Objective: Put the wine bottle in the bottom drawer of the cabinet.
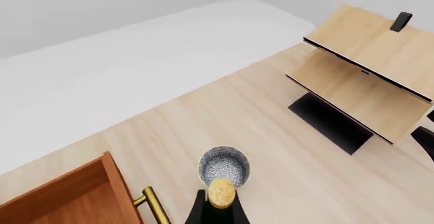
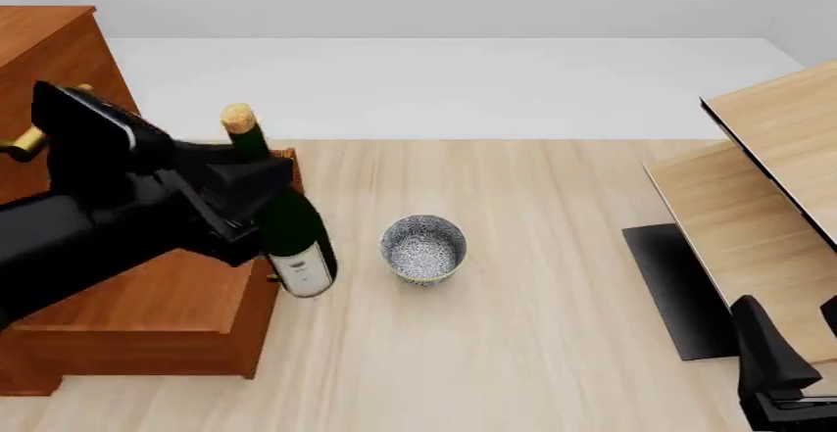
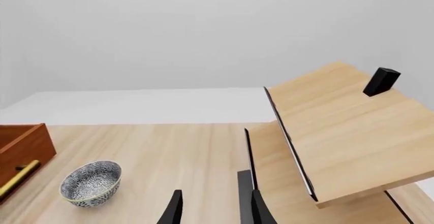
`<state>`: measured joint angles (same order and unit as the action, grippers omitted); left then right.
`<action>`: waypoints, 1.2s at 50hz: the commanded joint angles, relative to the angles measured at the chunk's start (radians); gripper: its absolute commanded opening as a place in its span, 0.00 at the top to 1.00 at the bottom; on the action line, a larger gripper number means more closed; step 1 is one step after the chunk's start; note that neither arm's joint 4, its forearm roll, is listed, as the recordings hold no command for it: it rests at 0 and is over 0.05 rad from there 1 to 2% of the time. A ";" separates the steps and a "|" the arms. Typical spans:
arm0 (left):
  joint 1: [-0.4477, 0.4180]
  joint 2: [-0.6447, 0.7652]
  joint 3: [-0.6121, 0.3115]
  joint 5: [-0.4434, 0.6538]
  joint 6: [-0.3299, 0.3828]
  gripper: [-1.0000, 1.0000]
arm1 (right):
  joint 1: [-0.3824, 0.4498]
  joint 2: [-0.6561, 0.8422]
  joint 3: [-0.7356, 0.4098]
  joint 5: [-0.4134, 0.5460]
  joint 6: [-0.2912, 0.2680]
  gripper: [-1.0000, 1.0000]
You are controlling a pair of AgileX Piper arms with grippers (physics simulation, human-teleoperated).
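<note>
**Wine bottle held upright at the front of the open bottom drawer**

In the front view: left gripper (image 2: 262, 202) clamped on the wine bottle (image 2: 290, 231), jaws closed against the dark green glass at mid-body. Bottle carried nearly upright, slightly tilted, gold foil top (image 2: 237, 117) uppermost, base just beside the front edge of the bottom drawer (image 2: 157, 305). Whether above the drawer's inside or just outside its front: cannot tell. Small white label (image 2: 304, 273) low on the bottle, facing the camera; faint marks on it, too small to read. No other writing or brand legible anywhere.

Bottom drawer pulled out of the cabinet (image 2: 53, 70), open, reddish-brown, its brass bar handle (image 1: 154, 205) seen in the left wrist view close to the bottle's foil top. Another brass handle (image 2: 24, 140) on the cabinet's upper front, partly hidden by the left arm.

Speckled grey bowl (image 2: 424, 248) on the light-wood table (image 2: 523, 354), near the bottle and apart from it, to the right of the drawer.

Right gripper (image 3: 211, 206) low at the right of the front view, jaws apart, holding nothing, well apart from bottle and drawer. Pale light-wood furniture (image 2: 771, 197) at the table's right, with a small black block (image 3: 381, 82) on its top panel.
</note>
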<state>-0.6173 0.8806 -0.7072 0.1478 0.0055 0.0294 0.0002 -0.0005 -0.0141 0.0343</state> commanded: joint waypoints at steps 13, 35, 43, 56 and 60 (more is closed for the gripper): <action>0.264 -0.049 -0.223 0.257 0.104 1.00 | 0.009 0.000 0.000 -0.006 0.002 0.00; 0.393 0.107 -0.272 0.343 0.063 1.00 | 0.009 0.000 0.000 -0.011 0.002 0.00; 0.412 0.179 -0.253 0.369 0.071 1.00 | 0.011 0.000 0.000 -0.012 -0.001 0.00; 0.430 0.212 -0.226 0.354 0.067 1.00 | 0.008 0.000 0.000 -0.013 0.002 0.00; 0.426 0.220 -0.215 0.347 0.049 1.00 | 0.007 0.000 0.000 -0.013 0.002 0.00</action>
<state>-0.1959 1.0768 -0.9380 0.5044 0.0576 0.0385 0.0001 -0.0004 -0.0265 0.0361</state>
